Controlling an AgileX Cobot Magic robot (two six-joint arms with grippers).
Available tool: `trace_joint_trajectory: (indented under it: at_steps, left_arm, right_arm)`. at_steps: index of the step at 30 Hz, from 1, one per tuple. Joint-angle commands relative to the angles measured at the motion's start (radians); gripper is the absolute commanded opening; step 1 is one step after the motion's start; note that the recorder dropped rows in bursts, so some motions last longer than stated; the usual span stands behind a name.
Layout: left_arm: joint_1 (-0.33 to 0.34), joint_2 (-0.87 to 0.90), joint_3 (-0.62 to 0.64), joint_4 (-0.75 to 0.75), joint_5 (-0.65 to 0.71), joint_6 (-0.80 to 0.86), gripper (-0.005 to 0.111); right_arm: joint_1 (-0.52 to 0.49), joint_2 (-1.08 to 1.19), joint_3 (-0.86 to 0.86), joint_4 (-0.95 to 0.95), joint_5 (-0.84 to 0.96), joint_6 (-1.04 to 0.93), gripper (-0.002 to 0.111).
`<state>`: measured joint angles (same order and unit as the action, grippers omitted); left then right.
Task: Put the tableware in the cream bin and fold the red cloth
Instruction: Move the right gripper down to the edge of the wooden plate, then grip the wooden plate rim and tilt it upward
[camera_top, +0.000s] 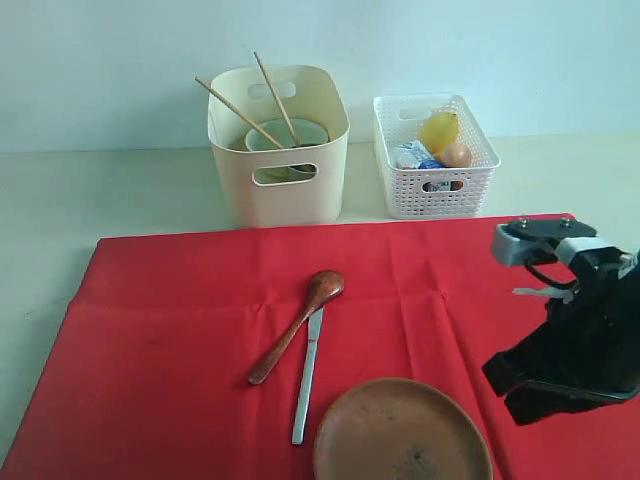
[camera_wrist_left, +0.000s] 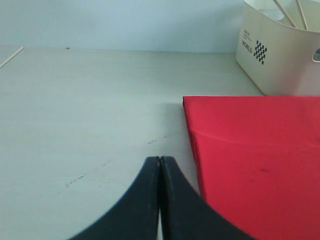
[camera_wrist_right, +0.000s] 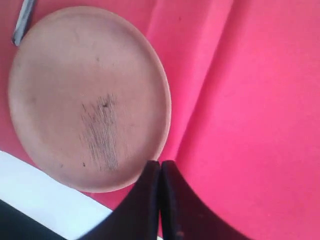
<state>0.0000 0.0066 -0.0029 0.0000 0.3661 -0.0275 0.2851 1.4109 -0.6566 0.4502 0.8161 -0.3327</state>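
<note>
Plate (camera_top: 403, 432) sits nearest on red cloth (camera_top: 170, 330). Cream bin (camera_top: 280, 190) holds bowl (camera_top: 310, 133), chopsticks (camera_top: 238, 111). Left fingers (camera_wrist_left: 142, 210) and right fingers (camera_wrist_right: 145, 210) press together, empty.

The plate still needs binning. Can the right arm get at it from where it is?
Probably yes: the right hand hangs shut by the plate's edge, with nothing on the plate or between them. It must open first.

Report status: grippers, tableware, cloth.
Left gripper, right gripper shut, empty. Chopsticks, bowl in cream bin. Spoon, knife, plate on red cloth, blocking the fold.
</note>
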Motion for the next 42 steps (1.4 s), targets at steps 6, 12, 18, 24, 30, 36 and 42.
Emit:
trace_joint_trajectory:
  at_steps: [6, 12, 18, 24, 30, 36, 42]
  left_arm:
    - [-0.001, -0.007, 0.003, 0.000, -0.013, 0.004, 0.000]
    - [-0.001, -0.007, 0.003, 0.000, -0.013, 0.004, 0.000]
    - [-0.001, -0.007, 0.003, 0.000, -0.013, 0.004, 0.000]
    - [-0.001, -0.007, 0.003, 0.000, -0.013, 0.004, 0.000]
    - [-0.001, -0.007, 0.003, 0.000, -0.013, 0.004, 0.000]
    - [-0.001, -0.007, 0.003, 0.000, -0.013, 0.004, 0.000]
    - [-0.001, -0.007, 0.003, 0.000, -0.013, 0.004, 0.000]
  right_arm:
    - [-0.005, 0.189, -0.029, 0.144, 0.001, -0.090, 0.028]
    - [-0.005, 0.276, -0.029, 0.151, -0.032, -0.092, 0.029]
    - [-0.005, 0.318, -0.029, 0.242, -0.031, -0.189, 0.029]
    - [-0.005, 0.352, -0.029, 0.272, -0.029, -0.223, 0.029]
    - [-0.005, 0.360, -0.029, 0.274, -0.052, -0.223, 0.029]
    - [-0.005, 0.360, -0.029, 0.285, -0.052, -0.226, 0.029]
    - [-0.005, 0.360, -0.029, 0.376, -0.031, -0.339, 0.029]
